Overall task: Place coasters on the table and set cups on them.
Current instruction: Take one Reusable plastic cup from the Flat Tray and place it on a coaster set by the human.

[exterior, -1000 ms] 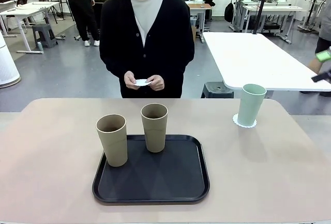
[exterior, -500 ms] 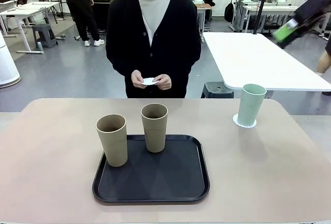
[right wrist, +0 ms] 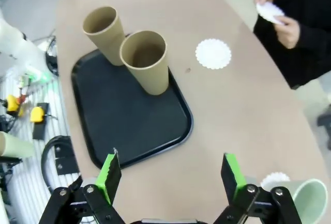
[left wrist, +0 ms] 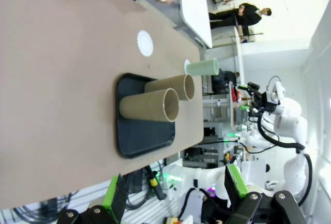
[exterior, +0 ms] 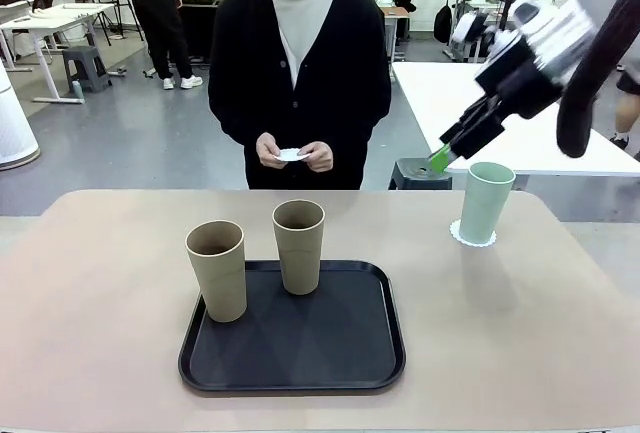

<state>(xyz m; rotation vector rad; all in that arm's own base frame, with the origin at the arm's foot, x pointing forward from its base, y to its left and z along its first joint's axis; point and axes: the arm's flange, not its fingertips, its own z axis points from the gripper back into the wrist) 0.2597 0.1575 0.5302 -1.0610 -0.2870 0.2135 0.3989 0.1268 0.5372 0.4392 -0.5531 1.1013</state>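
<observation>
- Fingers [right wrist: 109,176] of the right gripper [right wrist: 170,161] stand wide apart with nothing between them; it hangs in the air over the far right corner of the table [exterior: 90,303], near the rim of the mint cup [exterior: 486,203]; the left gripper [left wrist: 174,182] is spread just as wide and holds nothing.
- Large, beige-tan and matte, the table has rounded corners; a black rounded-square tray [exterior: 300,348] lies at the middle of its near edge.
- Two tall tapered tan-brown cups stand upright on the tray, one [exterior: 216,273] at its left edge, the other [exterior: 299,248] at its far edge; the mint cup, pale green and handleless, stands upright by the far right corner.
- All three coasters are thin white doilies with scalloped rims; one [exterior: 456,232] lies under the mint cup, peeping out around its base; one [right wrist: 213,53] lies bare between the tray and the far edge; the third [exterior: 290,154] is held in the person's hands [exterior: 320,159].
- At the far edge stands the person in a black cardigan; behind, a white rectangular table [exterior: 430,88] on a grey floor.
</observation>
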